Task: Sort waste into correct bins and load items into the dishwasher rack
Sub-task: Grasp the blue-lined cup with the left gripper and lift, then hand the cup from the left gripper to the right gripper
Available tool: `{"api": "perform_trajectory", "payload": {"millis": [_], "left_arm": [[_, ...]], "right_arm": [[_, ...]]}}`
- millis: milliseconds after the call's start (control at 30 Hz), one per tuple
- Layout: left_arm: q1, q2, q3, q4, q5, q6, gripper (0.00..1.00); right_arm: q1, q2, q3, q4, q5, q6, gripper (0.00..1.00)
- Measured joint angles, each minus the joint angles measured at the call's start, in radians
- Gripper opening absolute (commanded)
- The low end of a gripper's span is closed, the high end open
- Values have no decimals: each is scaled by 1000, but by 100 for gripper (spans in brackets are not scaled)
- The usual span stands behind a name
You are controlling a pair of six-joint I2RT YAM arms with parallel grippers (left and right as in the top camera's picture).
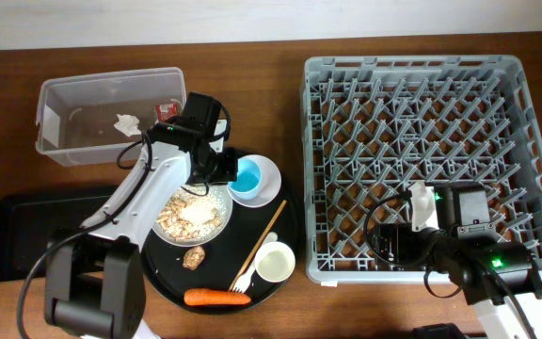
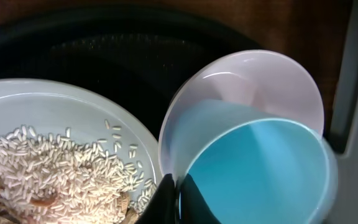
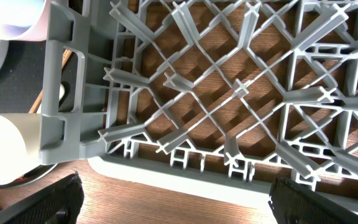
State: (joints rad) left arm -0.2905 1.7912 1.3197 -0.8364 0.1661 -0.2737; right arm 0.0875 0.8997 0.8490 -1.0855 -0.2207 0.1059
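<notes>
My left gripper [image 1: 226, 171] [image 2: 178, 193] is shut on the rim of the light blue cup. Its inner finger is inside the cup [image 1: 247, 179] [image 2: 260, 168], which sits in the pale bowl. Beside it the white plate [image 1: 222, 224] [image 2: 55, 99] holds beige food scraps [image 1: 191, 212]. A chopstick [image 1: 266, 231], fork [image 1: 243, 278], small white cup [image 1: 276, 262], brown lump [image 1: 194, 256] and carrot [image 1: 216, 298] lie nearby. My right gripper [image 1: 395, 250] [image 3: 179, 199] is open and empty at the front edge of the grey rack [image 1: 422, 113] [image 3: 229, 93].
The dishes lie on a large round black tray [image 1: 290, 226]. The clear tub [image 1: 64, 94] at the back left holds a white tissue [image 1: 126, 123] and a red wrapper [image 1: 167, 110]. The shallow black tray [image 1: 26, 235] lies at the front left.
</notes>
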Motion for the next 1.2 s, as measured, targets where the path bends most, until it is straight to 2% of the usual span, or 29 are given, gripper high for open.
{"api": "perform_trajectory", "payload": {"millis": [333,500,633,733,833,900,1000,1200], "left_arm": [[0,0,-2,6,-1,-1,0],[23,-9,36,-99,31,16,0],[136,-56,134,-127,300,86,0],[211,-90,162,-108,587,142,0],[243,-93,163,-108,782,174,0],[247,-93,163,-109,877,185,0],[229,-93,163,-109,1032,204,0],[177,-93,163,-109,1173,218,0]], "right_arm": [[0,0,0,0,0,0,99],[0,0,0,7,0,0,99],[0,0,14,105,-46,-4,99],[0,0,47,294,-169,-37,99],[0,4,58,476,-328,-83,99],[0,23,63,581,-466,-103,99],[0,71,65,653,-630,-114,99],[0,167,65,721,-841,-123,99]]}}
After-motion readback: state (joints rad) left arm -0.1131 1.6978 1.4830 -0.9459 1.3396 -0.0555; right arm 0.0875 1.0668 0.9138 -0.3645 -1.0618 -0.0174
